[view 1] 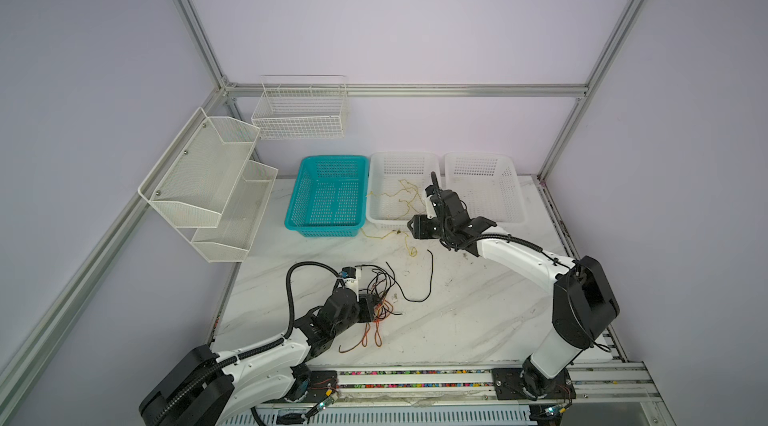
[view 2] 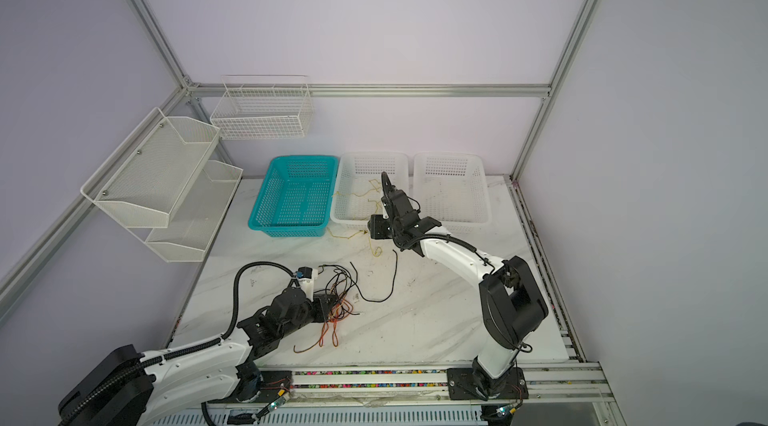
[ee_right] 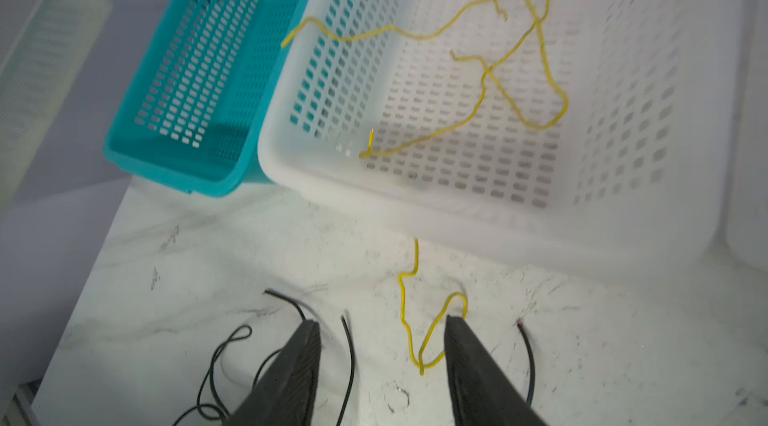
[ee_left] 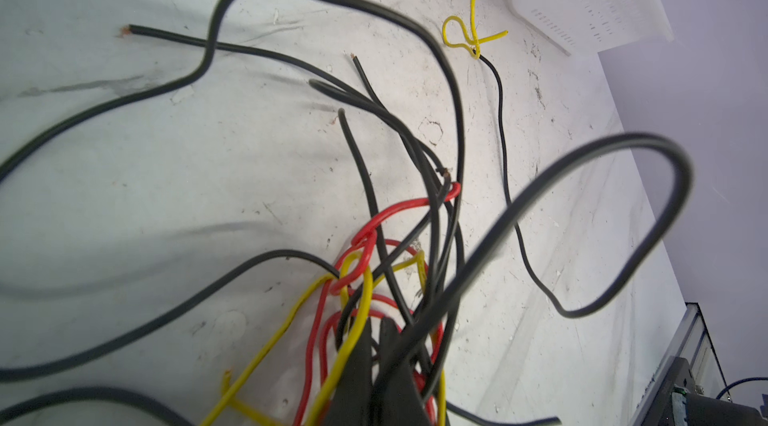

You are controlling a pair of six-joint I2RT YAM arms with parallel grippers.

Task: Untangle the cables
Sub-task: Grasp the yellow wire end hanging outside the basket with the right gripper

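— Closest to the lens: left gripper [ee_left: 375, 330], fingers pressed together, buried in the tangle of cables [ee_left: 365, 236], black, red and yellow. Cannot tell whether a strand sits pinched between the pads.

— And across the table [view 1: 478, 320]?

— Right gripper [ee_right: 382, 326], jaws well apart, gripping nothing. Hangs above a loose yellow cable [ee_right: 402, 307] lying on the marble just before the white basket [ee_right: 415, 211]. Inside that basket, a second yellow cable [ee_right: 484, 74], one end draped over the rim toward the teal basket [ee_right: 166, 170].

— Rest of the cables?

— Mostly bunched around the left gripper, at the front left of the table in both top views. Running off from the bunch, a single black cable [ee_left: 501, 132], its far end seeming to meet the loose yellow cable's small loop.

— Handling?

— Likely featherweight and limp, yet springy enough to keep kinks and loops. Probably slick-jacketed, so apt to slide out of a shallow pinch. Far slimmer than a finger: calls for a strand centred between the pads before closing.

— Where to take hold?

— Best bet: at a free end or an outer loop, well apart from the knot, drawing out one colour at a time while pinning the bunch down. For the loose yellow cable, at the raised loop just beside one right finger.
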